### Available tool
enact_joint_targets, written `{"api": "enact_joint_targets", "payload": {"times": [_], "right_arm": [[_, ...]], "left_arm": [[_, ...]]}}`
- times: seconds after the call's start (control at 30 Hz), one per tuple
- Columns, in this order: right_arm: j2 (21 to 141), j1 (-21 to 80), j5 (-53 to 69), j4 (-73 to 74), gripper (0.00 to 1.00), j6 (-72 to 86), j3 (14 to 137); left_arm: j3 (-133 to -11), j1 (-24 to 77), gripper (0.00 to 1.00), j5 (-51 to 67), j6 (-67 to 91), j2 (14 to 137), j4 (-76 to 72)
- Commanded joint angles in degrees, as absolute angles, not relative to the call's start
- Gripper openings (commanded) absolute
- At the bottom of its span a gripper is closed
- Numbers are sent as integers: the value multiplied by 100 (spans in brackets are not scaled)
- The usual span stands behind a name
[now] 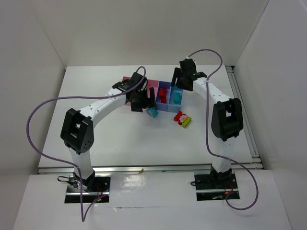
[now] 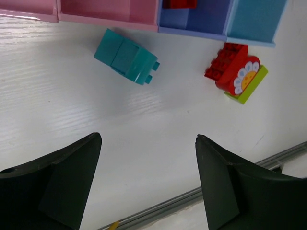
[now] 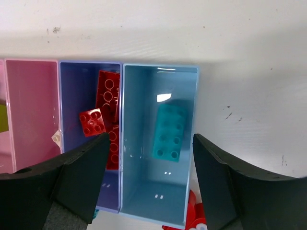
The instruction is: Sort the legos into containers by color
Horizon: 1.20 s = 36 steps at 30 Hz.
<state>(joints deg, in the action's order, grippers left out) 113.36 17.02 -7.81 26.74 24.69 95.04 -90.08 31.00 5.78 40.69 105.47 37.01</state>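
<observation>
- Black left gripper (image 2: 148, 139), spread and empty, before the bins (image 3: 158, 66).
- Loose cyan brick (image 2: 125, 56) just before the bins: unsorted.
- Red bricks (image 3: 108, 91) and binned cyan brick (image 3: 169, 132): done.
- Red-green clump (image 2: 237, 72) before the bins: unsorted.
- Right gripper (image 3: 151, 139) above the bins, spread.

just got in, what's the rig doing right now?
Sorting legos by color, partway done. The right claw hangs open over the light blue bin, which holds one cyan brick; red bricks lie in the periwinkle bin beside it. The left claw is open and empty above the table, near a loose cyan brick. A red, white and lime clump also sits unsorted in front of the bins.
</observation>
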Motion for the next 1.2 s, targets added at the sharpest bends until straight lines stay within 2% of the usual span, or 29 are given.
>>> {"api": "enact_joint_targets", "payload": {"times": [0.0,0.1,0.37,0.5,0.67,1.1,1.17], "right_arm": [[10855,1705,-967,2637,77,2399,9598],[10451,1705,-1107,2566,77,2338,9238],[9502,1705,-1107,2628,77,2338,8280],[9316,1705,-1169,2742,77,2338,8077],[9264,1600,-1239,2742,77,2338,7963],[9378,1600,-1126,2742,77,2285,8016],[9378,1600,-1125,2742,77,2285,8016]], "left_arm": [[-8956,3103,89,387,4674,10845,3498],[-8956,3103,86,387,5034,11003,3428],[-9088,3339,86,-175,5467,11408,3103],[-9088,3340,79,-676,5642,11549,3050],[-8913,3340,78,-1072,5695,11602,3243],[-7709,3164,76,-1740,5494,10284,3779],[-7656,3164,81,-1740,5162,10117,3613]]}}
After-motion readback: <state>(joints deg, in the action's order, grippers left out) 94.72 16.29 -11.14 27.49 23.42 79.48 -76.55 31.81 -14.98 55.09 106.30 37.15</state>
